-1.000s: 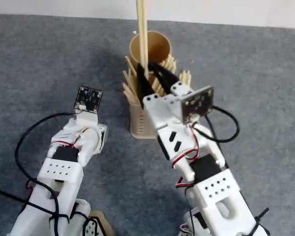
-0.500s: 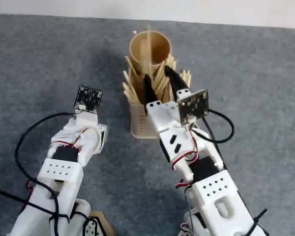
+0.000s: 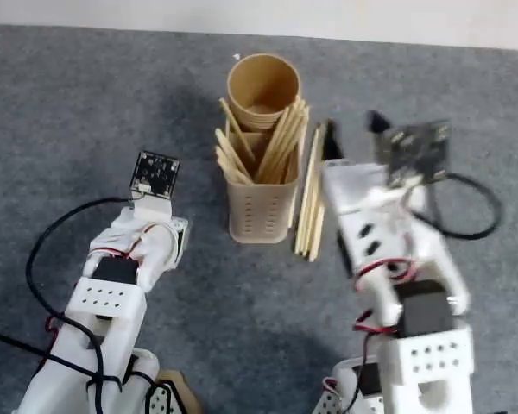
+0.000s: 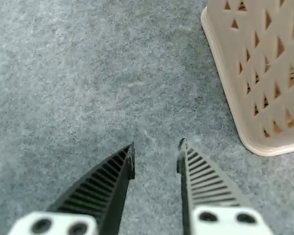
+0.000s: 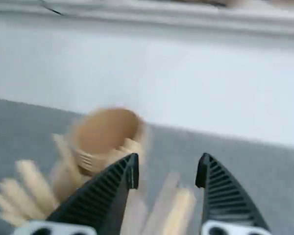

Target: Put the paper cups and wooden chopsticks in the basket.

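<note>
**Fig.** Grey carpeted table (image 3: 78, 95) with the right arm (image 3: 388, 259) and left arm (image 3: 116, 280) flanking the perforated basket (image 3: 261, 216). The paper cups (image 3: 262, 84) stand nested at the basket's far end. Most wooden chopsticks (image 3: 281, 142) lean inside the basket, while a loose bundle (image 3: 311, 203) rests outside it, against the wall facing the right arm. The right gripper (image 5: 166, 171) is spread and empty, near that bundle. The left gripper (image 4: 156, 152) is likewise parted and holds nothing, over bare carpet just beside the basket.

Risks for you: a sideways approach to the bundle could tip the light basket or scatter the sticks, and a partial grasp could drop some.

Hard to judge: whether the cups sit within the rim or just behind it, how many are stacked, and how many sticks make up the bundle.
</note>
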`<state>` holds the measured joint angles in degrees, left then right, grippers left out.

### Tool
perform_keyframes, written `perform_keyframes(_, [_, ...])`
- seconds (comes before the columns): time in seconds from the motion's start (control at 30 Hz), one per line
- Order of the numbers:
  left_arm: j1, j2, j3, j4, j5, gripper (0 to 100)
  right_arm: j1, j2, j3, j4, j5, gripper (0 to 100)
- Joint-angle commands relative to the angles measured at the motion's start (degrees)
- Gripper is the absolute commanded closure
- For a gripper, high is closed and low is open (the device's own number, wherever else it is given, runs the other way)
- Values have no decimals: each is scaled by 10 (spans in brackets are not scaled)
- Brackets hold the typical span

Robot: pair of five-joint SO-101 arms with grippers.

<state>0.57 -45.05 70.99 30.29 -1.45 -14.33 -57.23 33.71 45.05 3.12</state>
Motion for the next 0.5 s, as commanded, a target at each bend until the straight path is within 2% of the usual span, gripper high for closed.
perform_keyframes(0.0, [7,-10,-3,-9,-6,829,63,79,-54,91,7,797])
perform_keyframes(0.1, [7,-10,-2,-9,-6,829,72,173,-23,93,6,797])
perform_keyframes(0.3, [3,-10,-4,-9,-6,829,52,302,79,-41,1,797])
perform_keyframes(0.47, [-29,-14,-35,-6,-6,829,53,349,138,-89,1,797])
